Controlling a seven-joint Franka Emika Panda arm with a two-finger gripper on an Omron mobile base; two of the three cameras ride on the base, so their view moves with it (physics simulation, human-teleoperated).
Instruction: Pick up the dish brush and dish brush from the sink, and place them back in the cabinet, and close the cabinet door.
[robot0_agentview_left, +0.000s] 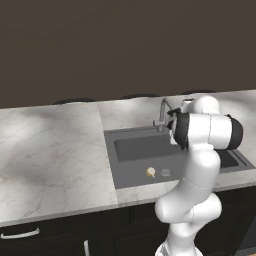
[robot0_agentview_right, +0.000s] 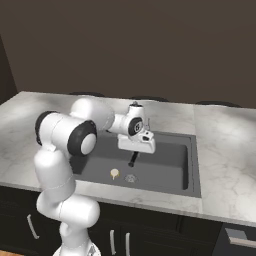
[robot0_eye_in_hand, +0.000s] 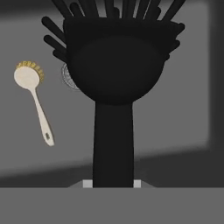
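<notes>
Black dish brush (robot0_eye_in_hand: 113, 87), clamped by our claw (robot0_agentview_right: 133, 159) at its handle, hangs above the sink (robot0_agentview_right: 170, 172); cream dish brush (robot0_eye_in_hand: 33, 98) lies beside the drain (robot0_agentview_right: 130, 178).

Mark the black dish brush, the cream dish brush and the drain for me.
black dish brush (robot0_eye_in_hand: 114, 144): hand view, on its handle.
cream dish brush (robot0_eye_in_hand: 27, 78): hand view, on its round head.
drain (robot0_agentview_right: 131, 177): right base view, on its round grate.

A: What carries everything?
B: A pale marble-patterned table (robot0_agentview_left: 50, 150) with a dark grey rectangular sink (robot0_agentview_left: 131, 172) set in.
A: And in the basin?
B: A cream round-headed dish brush (robot0_eye_in_hand: 33, 100) beside the round drain (robot0_agentview_right: 130, 178).
</notes>
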